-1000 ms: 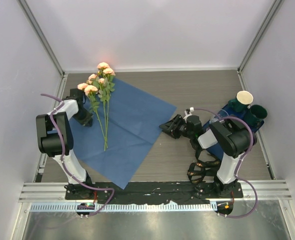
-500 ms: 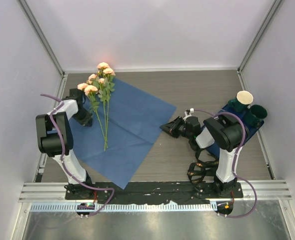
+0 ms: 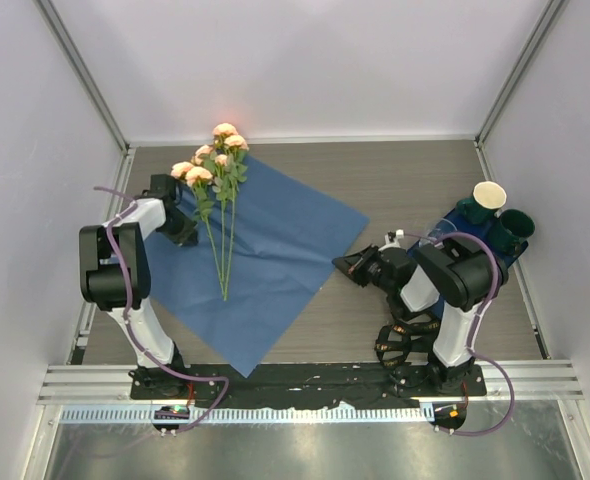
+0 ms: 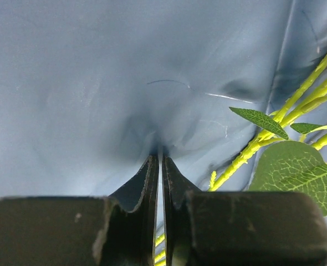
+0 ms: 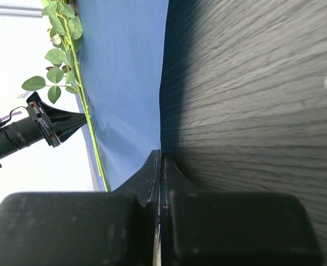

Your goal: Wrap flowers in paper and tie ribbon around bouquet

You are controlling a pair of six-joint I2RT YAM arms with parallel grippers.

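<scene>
Paper shifted right, left fingers pinching it

open wood at back-right of the table: wide lane, nothing on it. right half of the paper bare, reachable from above. narrow bare strip btwn the paper's front corner and the r arm base; a black tangle sits by that base. right-wall side crowded: white-topped roll and dark cups, tight to the wall. flowers lie lengthwise on the paper's left half, blooms past its back edge, blocking a low sweep from the left. l gripper pinched on the sheet just beside the leaves; l arm fills the left-wall gap. r gripper closed at the paper's right edge.
</scene>
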